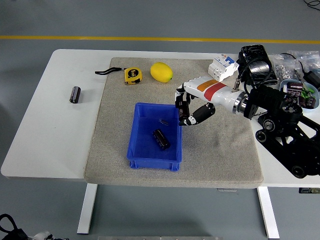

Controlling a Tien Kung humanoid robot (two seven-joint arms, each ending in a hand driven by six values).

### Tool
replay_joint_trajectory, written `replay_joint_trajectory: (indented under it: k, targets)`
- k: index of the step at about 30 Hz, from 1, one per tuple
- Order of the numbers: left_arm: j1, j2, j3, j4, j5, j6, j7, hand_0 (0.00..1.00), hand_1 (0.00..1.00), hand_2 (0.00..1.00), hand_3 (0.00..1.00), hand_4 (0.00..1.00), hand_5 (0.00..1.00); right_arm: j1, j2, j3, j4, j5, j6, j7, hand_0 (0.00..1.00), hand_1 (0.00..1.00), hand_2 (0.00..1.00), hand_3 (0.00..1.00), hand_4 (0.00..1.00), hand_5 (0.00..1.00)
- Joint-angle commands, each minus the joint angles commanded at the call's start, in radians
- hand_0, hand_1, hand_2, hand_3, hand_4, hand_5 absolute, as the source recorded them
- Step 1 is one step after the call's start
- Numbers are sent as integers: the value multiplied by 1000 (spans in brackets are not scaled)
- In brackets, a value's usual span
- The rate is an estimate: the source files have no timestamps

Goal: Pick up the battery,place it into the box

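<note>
We see only our right arm, coming in from the 3 o'clock edge and reaching toward 9 o'clock, its white forearm with the orange and red bands held nearly level. Our right hand hangs from the wrist palm down, with the black fingers loosely curled downward toward 6 o'clock, the thumb set apart beneath them, and a black battery held.
</note>
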Motion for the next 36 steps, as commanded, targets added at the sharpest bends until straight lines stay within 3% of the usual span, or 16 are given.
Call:
replay_joint_trajectory:
  k: [4, 5, 10, 11, 16, 17, 27, 36]
  targets:
    - [-1, 2, -3, 0, 2, 2, -2, 598, 549, 574, 712, 714, 686, 36, 28, -63, -2, 16, -14, 6, 462, 419, 463, 486, 877, 172]
    - [-3, 2, -3, -1, 4, 2, -1, 611, 541, 569, 712, 714, 686, 48, 42, -86, -18, 13, -24, 8, 539, 594, 618, 639, 947, 244]
    - [-9, 5, -1, -2, 2, 3, 0, 611, 541, 569, 712, 714, 686, 64, 72, -115, -60, -15, -29, 13, 539, 594, 618, 639, 947, 244]
    - [-9, 5, -2, -3, 2, 4, 0, 609, 538, 557, 712, 715, 686, 64, 72, -116, -64, -18, -30, 15, 700, 742, 864, 973, 998, 248]
    - [-8, 4, -2, -3, 2, 7, 2, 609, 538, 557, 712, 715, 686, 57, 61, -113, -75, -39, -25, 13, 700, 742, 864, 973, 998, 248]
    - [-8, 4, 0, -3, 0, 6, 2, 609, 535, 555, 712, 715, 687, 55, 59, -110, -77, -40, -27, 13, 721, 761, 932, 998, 998, 240]
    - [-3, 1, 8, -4, -7, 4, 5, 609, 535, 555, 711, 715, 687, 20, 41, -33, -86, -54, -17, 6, 724, 764, 941, 998, 998, 240]
    - [1, -7, 19, 1, -24, 14, -2, 617, 544, 569, 711, 712, 683, -73, -13, 145, -68, -52, -18, 18, 721, 750, 922, 998, 998, 253]
